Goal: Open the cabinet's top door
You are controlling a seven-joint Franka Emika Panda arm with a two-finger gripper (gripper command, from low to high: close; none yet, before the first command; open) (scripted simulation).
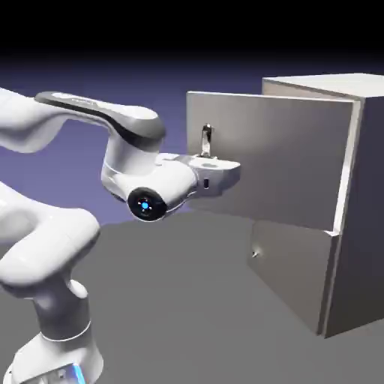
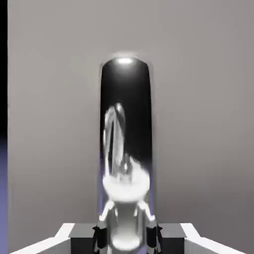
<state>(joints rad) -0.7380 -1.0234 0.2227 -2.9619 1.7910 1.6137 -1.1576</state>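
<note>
The grey metal cabinet (image 1: 364,187) stands at the exterior view's right. Its top door (image 1: 285,161) is swung out from the cabinet front, with its free edge toward the arm. The slim bar handle (image 1: 206,139) rises near that edge, and my gripper (image 1: 212,160) is shut on its lower part. In the hand view the dark, glossy handle (image 2: 126,99) stands upright before the grey door panel (image 2: 203,124). It runs down between my gripper (image 2: 126,234), whose dark fingertips (image 2: 101,234) press on either side of it.
The shorter lower door (image 1: 289,274) sits flush with the cabinet front below the swung-out panel. A grey floor (image 1: 187,300) spreads between the robot's base and the cabinet.
</note>
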